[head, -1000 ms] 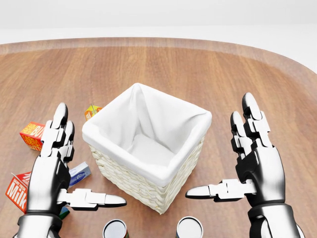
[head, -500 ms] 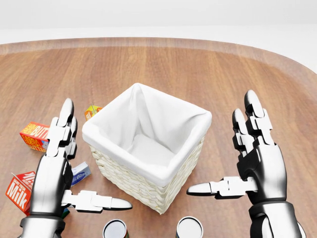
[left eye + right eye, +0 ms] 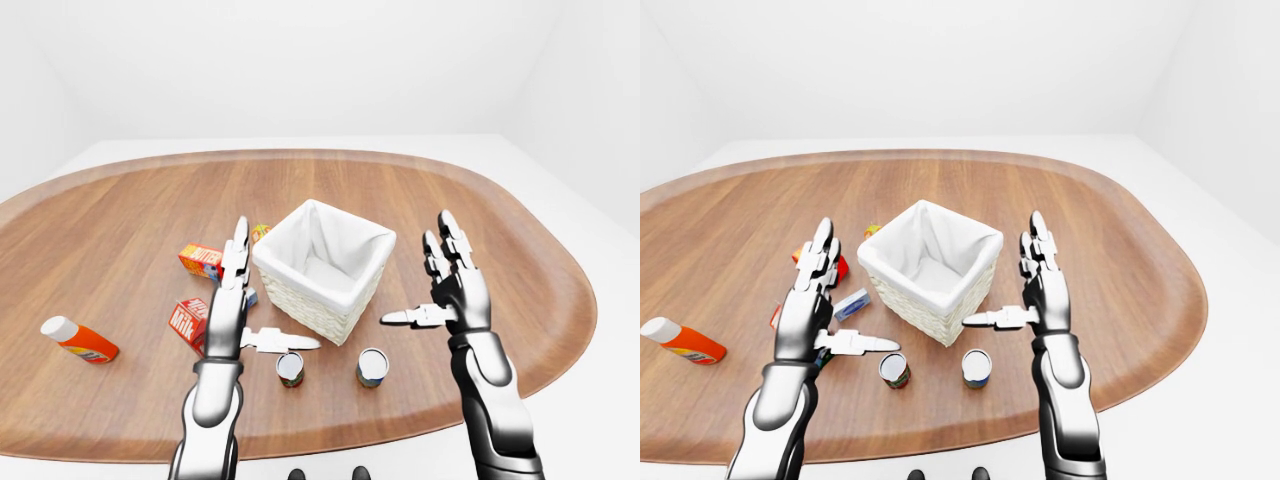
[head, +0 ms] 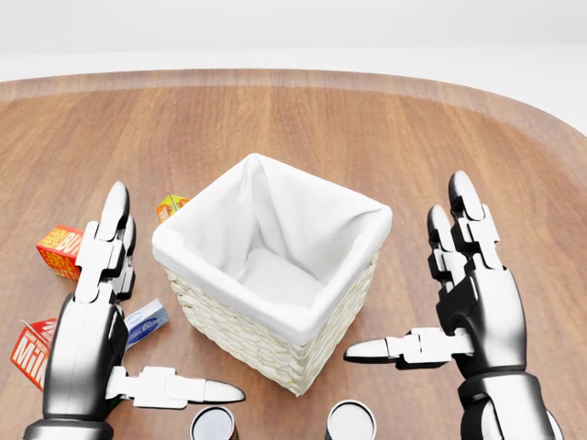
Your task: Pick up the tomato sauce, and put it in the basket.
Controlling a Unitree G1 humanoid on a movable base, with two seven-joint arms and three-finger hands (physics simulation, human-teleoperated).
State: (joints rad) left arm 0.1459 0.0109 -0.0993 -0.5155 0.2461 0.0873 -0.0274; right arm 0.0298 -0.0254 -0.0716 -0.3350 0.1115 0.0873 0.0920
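Left-eye view: left hand (image 3: pixel 228 315) and right hand (image 3: pixel 452 292) splayed, empty, flanking basket (image 3: pixel 322 268); two cans (image 3: pixel 290 368) just below them, tomato sauce not told apart. Head view: milk carton (image 4: pixel 29 353) beside left hand, on bench (image 4: pixel 303 119).

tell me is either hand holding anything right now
Nothing is held: the left hand and right hand are both open, fingers spread beside the basket.

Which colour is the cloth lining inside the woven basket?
White, clearest in the head view: lining of the basket.
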